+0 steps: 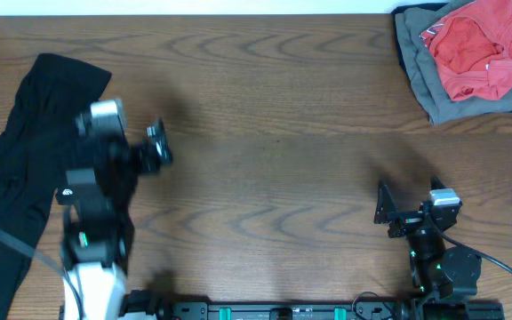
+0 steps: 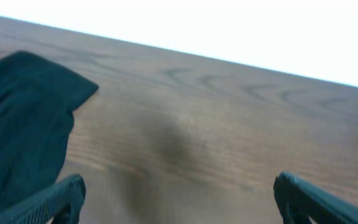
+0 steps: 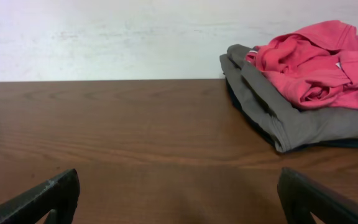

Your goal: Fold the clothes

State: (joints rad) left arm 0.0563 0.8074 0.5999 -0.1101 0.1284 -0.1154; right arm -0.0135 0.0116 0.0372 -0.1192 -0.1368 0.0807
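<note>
Overhead, the black garment (image 1: 25, 160) lies long and rumpled along the left edge of the table (image 1: 274, 133), its lower part running off toward the near corner. The left gripper (image 1: 160, 147) is moving just beside it on the inner side, over bare wood and not touching the cloth. Its jaws are spread wide and hold nothing. The left wrist view is blurred, but it shows the same thing: the garment (image 2: 23, 118) sits to the left, bare wood fills the gap between the open gripper (image 2: 179, 205) fingers, and nothing is pinched.

The red shirt (image 1: 478, 44) is crumpled on top of a grey garment (image 1: 425, 84) at the far right corner, with a darker layer under that. That heap looks like a waiting pile, kept well apart from the working space in the middle.

The right gripper (image 1: 407, 200) is held well up near the front edge, fully open and empty, well short of the pile. From its wrist, the shirt (image 3: 316, 62) and the grey piece (image 3: 278, 118) are ahead and to the right.

Folding looks barely begun. The black garment seems the likelier first piece, since the left arm is moving quickly past it.
</note>
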